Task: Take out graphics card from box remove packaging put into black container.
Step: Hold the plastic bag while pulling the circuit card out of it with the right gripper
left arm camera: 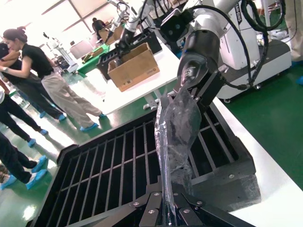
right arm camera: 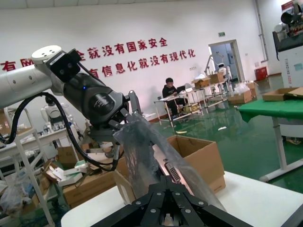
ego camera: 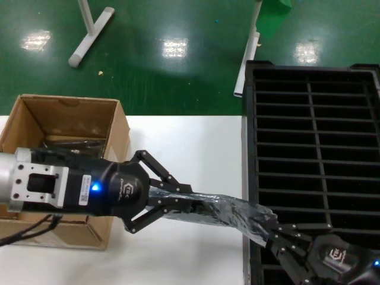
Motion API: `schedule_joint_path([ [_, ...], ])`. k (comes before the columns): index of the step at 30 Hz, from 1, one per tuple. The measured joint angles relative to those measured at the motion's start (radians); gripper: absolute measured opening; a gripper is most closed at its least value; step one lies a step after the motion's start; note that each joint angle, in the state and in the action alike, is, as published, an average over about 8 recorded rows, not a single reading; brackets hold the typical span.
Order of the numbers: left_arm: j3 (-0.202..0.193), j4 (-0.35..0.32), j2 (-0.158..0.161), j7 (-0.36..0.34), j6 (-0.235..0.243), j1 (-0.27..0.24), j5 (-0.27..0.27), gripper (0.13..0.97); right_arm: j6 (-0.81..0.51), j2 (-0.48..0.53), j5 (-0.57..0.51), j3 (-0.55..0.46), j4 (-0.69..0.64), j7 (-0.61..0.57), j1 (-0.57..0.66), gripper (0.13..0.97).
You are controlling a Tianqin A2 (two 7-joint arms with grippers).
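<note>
While the box (ego camera: 65, 127) stands at the desk's (ego camera: 190, 148) left edge beside the black container (ego camera: 314, 136), the left pincer (ego camera: 169, 199) and right pincer (ego camera: 274, 233) each clamp one end of the packaging (ego camera: 228, 212), graphics card (right arm camera: 173, 174) inside, held above the desk.

White table (ego camera: 190, 154) on a green floor (ego camera: 178, 65). White stand legs (ego camera: 89, 32) on the floor beyond it. Several people (left arm camera: 45, 80) standing in an aisle, blue shoe covers. One seated person (right arm camera: 170, 94) at a far desk. Red lettering (right arm camera: 128, 52) on white wall.
</note>
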Motion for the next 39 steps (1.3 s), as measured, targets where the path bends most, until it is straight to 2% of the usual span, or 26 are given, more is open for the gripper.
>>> schedule_joint_path([
  [7, -0.005, -0.027, -0.016, -0.019, 0.010, -0.004, -0.009, 0.142, 0.004, -0.005, 0.007, -0.004, 0.002, 0.012, 0.009, 0.147],
  [12, -0.010, -0.038, -0.016, -0.019, 0.012, -0.003, -0.019, 0.142, 0.007, -0.011, 0.010, -0.009, 0.002, 0.021, 0.013, 0.147],
  [30, -0.012, 0.033, 0.049, 0.107, 0.021, -0.015, -0.041, 0.142, 0.017, 0.006, 0.003, -0.018, 0.031, 0.044, -0.015, 0.147],
  [39, -0.017, 0.040, 0.052, 0.117, 0.024, -0.010, -0.052, 0.142, 0.016, 0.007, -0.009, -0.022, 0.025, 0.021, -0.015, 0.151],
])
